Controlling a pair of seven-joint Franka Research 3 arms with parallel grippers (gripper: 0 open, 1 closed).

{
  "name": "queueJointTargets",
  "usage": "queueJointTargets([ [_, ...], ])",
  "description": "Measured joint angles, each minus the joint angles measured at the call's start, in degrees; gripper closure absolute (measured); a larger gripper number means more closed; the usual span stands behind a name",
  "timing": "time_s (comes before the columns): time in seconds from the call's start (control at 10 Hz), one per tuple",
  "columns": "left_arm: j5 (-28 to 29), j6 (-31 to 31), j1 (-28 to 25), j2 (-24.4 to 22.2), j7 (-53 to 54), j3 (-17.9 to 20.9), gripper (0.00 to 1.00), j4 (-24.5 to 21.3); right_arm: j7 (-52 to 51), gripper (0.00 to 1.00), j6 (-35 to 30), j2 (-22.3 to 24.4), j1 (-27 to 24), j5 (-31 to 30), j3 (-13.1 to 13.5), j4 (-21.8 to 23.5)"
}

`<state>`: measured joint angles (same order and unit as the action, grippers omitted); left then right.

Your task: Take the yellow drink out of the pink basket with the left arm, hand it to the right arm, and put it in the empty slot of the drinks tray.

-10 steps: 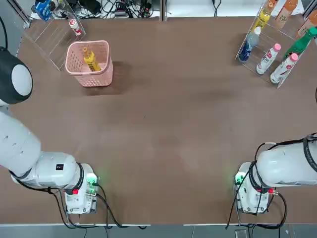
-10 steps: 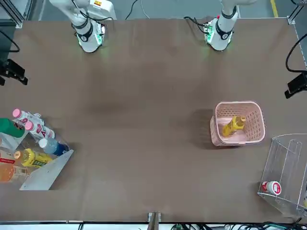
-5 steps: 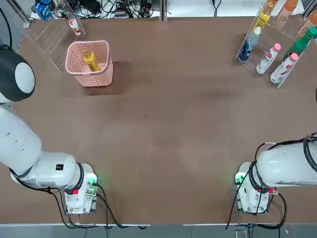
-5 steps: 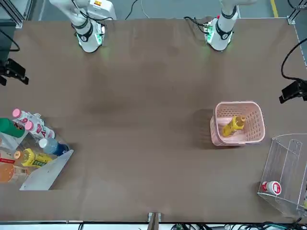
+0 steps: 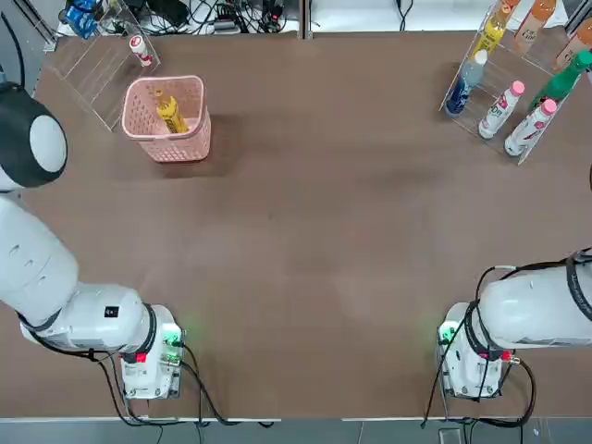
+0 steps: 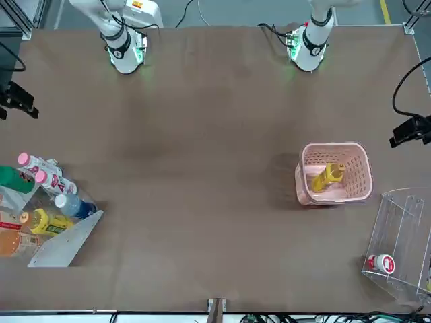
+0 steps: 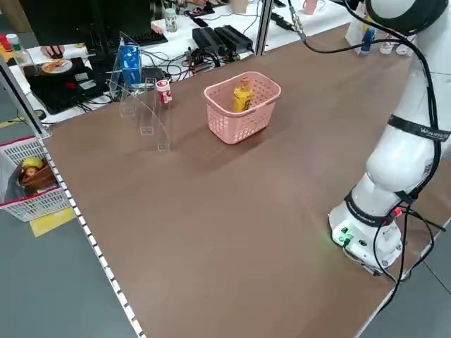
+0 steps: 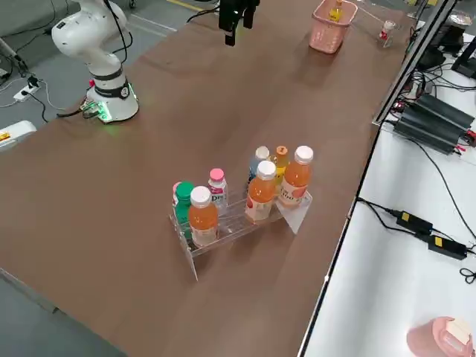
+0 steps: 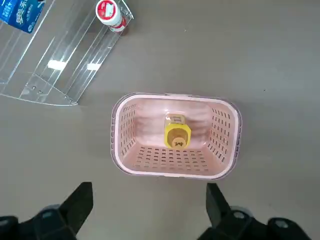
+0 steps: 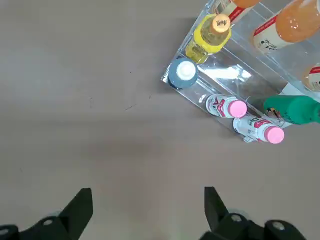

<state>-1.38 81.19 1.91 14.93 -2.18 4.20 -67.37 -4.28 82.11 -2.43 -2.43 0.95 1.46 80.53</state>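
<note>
Overhead and front views share the table (image 5: 324, 231) (opposite directions).

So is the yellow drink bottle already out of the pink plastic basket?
No, the yellow drink bottle stands inside the pink plastic basket, untouched.

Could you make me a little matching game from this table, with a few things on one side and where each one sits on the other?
Things:
1. yellow drink
2. green bottle
3. small red-capped bottle
4. left tool

Places:
A. in the clear drinks tray with the other bottles
B. above the table, looking down over the basket
C. standing inside the pink basket
D. in the clear rack near the basket

Pairs: 1-C, 2-A, 3-D, 4-B
</note>
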Motion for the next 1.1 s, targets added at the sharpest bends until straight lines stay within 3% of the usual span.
queueJointTargets([
  [0.5,-0.2,0.3,0.2,1.8,-0.1,-0.3,0.00,-0.5,0.0,0.01,0.0,0.0,0.0,0.0,0.0,0.0],
  [1.1,-1.3,11.0,0.6,3.5,-3.7,-1.1,0.00,-9.6,0.0,0.01,0.0,0.0,0.0,0.0,0.1,-0.5],
])
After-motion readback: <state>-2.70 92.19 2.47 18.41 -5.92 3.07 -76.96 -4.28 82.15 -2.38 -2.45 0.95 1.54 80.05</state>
